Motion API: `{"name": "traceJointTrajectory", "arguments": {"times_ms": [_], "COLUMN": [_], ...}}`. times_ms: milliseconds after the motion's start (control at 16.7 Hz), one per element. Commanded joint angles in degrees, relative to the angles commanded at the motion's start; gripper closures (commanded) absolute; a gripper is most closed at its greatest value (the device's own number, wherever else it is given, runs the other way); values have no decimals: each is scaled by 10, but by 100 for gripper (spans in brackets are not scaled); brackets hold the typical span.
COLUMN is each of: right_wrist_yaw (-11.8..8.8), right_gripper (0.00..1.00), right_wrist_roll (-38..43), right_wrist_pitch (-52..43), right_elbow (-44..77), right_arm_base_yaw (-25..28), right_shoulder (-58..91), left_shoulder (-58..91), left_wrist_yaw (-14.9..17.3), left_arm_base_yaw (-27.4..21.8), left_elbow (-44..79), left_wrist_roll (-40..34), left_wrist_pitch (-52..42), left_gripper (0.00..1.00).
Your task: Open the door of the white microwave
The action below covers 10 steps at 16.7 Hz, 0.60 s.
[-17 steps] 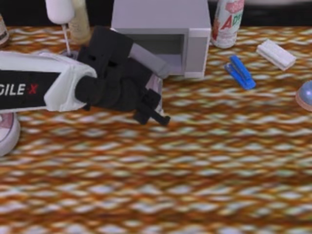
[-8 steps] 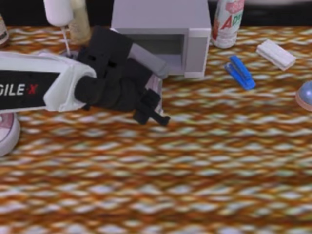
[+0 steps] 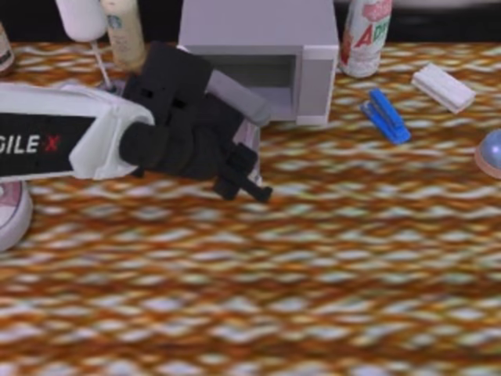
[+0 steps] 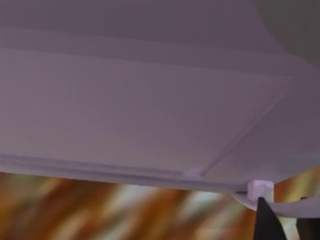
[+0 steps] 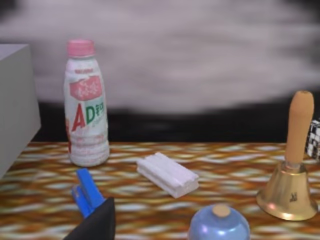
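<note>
White microwave (image 3: 258,31) gapes, door (image 3: 239,94) swung out, seemingly halfway

- table (image 3: 329,266), orange-and-white woven pattern
- microwave (image 3: 258,47) at back
- bottle (image 3: 365,31), stapler (image 3: 389,116), white block (image 3: 443,88) right of it
- dome (image 3: 491,153) at right edge
- brass bell (image 5: 291,185)

An orange-and-white woven table surface (image 3: 352,258) fills the view, backed by a dark band and blurred pale-grey wall

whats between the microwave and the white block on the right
The blue stapler lies between the white microwave and the white block, clearest in the top view.
</note>
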Motion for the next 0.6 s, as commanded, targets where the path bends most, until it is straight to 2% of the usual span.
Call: {"name": "traceJointTrajectory", "arguments": {"times_ms": [180, 600], "right_wrist_yaw": [0, 0], "right_gripper": [0, 0], "right_wrist_roll": [0, 0], "right_wrist_pitch": [0, 0], "right_elbow": [0, 0], "right_arm_base_yaw": [0, 0], "right_shoulder": [0, 0], "left_shoulder": [0, -7], "left_wrist_yaw": [0, 23], "left_arm_base_yaw": [0, 11], "left_elbow": [0, -7], "left_wrist_roll": [0, 28], "left_wrist_pitch": [0, -5], "left_gripper": [100, 100]}}
